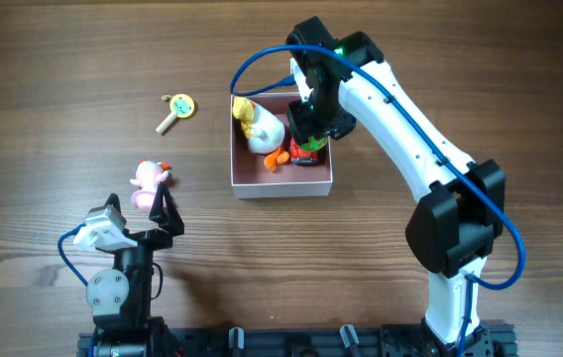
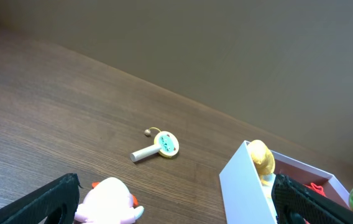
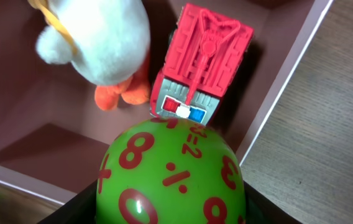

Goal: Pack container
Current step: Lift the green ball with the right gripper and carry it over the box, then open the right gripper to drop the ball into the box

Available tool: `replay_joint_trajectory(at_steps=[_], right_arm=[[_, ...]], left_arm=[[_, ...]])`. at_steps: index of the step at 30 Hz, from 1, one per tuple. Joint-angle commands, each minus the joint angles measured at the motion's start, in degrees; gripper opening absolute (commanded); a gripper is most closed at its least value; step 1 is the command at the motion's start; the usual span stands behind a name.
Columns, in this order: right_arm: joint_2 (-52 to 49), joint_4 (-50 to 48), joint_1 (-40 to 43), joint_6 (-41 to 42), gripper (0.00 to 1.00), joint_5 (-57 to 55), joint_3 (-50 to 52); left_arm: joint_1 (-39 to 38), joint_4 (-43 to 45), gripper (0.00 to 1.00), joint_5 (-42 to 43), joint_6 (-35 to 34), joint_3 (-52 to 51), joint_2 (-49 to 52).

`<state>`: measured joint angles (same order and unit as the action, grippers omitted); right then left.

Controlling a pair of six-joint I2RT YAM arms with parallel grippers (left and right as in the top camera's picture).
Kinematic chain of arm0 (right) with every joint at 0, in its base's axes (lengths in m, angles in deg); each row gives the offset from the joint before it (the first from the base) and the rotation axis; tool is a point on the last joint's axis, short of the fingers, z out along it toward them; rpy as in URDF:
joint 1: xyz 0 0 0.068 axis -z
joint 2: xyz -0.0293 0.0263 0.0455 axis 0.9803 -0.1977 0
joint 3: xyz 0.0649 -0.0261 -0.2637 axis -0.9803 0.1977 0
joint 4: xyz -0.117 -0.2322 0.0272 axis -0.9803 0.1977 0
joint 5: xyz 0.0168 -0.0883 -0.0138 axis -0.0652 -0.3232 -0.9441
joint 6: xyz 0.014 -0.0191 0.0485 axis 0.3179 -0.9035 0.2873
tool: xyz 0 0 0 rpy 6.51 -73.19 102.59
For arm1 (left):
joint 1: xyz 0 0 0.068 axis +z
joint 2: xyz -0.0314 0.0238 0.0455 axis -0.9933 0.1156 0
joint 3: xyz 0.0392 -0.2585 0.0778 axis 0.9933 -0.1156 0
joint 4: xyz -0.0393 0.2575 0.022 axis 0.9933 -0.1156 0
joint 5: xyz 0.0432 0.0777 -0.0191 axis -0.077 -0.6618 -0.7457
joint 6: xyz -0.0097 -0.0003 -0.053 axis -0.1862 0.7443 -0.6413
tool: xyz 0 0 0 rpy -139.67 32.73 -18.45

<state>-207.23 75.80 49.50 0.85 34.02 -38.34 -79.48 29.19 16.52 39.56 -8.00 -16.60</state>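
The container (image 1: 281, 182) is a square white box with a dusty-pink inside, at the table's middle; it also shows in the left wrist view (image 2: 245, 183) and the right wrist view (image 3: 288, 81). Inside lie a white and yellow plush duck (image 1: 260, 127) (image 3: 99, 37) and a red toy fire truck (image 3: 200, 59). My right gripper (image 1: 311, 129) is shut on a green ball with red numbers (image 3: 173, 177), held over the box's right part, just above the truck. My left gripper (image 2: 176, 208) is open and empty, held above and near a pink plush toy (image 1: 147, 180) (image 2: 108, 202) on the table.
A small yellow and teal rattle-like toy with a pale handle (image 1: 175, 109) (image 2: 158, 146) lies on the wood left of the box. A blue cable (image 1: 262, 59) loops by the right arm.
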Motion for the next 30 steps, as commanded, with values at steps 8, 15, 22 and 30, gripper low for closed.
replay_joint_trajectory(at_steps=[8,15,22,30], right_arm=[[-0.79,-0.09,-0.26,-1.09,0.62,0.48,1.05],[-0.79,-0.07,-0.24,-1.09,0.67,0.48,1.03],[-0.79,-0.09,-0.26,-1.05,0.68,0.48,1.05],[-0.79,-0.04,-0.26,-1.05,0.72,0.48,1.05]], left_arm=[[0.35,-0.44,1.0,0.7,-0.46,-0.04,-0.15],[0.35,-0.44,1.0,0.7,-0.46,-0.04,-0.15],[0.35,-0.44,1.0,0.7,-0.46,-0.04,-0.15],[0.35,-0.44,1.0,0.7,-0.46,-0.04,-0.15]])
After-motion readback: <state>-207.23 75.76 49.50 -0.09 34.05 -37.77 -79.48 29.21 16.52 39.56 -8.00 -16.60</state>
